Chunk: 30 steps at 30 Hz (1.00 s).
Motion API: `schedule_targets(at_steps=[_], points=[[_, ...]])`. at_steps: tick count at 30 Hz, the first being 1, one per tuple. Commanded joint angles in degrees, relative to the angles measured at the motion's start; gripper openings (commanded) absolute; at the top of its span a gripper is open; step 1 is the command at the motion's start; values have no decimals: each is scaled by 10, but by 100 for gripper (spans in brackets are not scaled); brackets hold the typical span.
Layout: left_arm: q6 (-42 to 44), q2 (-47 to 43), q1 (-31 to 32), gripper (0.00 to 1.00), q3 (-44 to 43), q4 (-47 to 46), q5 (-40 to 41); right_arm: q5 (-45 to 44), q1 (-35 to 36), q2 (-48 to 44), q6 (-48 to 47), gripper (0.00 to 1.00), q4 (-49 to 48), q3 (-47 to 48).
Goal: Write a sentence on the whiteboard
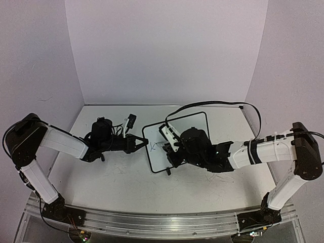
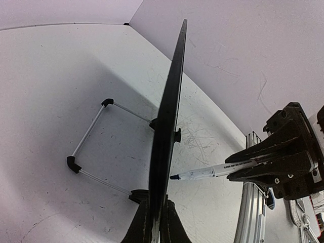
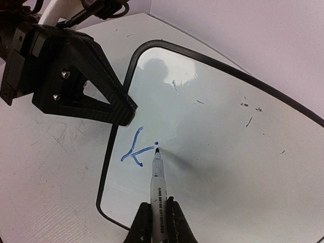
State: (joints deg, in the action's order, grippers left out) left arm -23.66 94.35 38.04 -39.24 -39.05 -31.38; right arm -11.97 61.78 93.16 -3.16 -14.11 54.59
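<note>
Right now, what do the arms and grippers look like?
The left arm and right arm have white link shells and black joint housings. The left gripper and right gripper are black, angular plastic; the left shows two silver screws. A black cable loops from the right wrist.

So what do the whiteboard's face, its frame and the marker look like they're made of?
The whiteboard has a glossy white face, likely a coated sheet: it mirrors light and dark shapes. Its frame looks like matte black plastic, with rounded corners. The marker has a smooth white barrel with printed text, probably plastic.
</note>
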Motion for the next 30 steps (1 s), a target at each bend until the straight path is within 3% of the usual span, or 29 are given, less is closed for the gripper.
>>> schedule_targets(at_steps=[1, 30], points=[[9, -22, -2, 0, 7, 14, 3, 4, -1, 4, 1, 0, -15, 14], [12, -28, -3, 0, 11, 16, 7, -9, 0, 15, 15, 0, 1, 9]])
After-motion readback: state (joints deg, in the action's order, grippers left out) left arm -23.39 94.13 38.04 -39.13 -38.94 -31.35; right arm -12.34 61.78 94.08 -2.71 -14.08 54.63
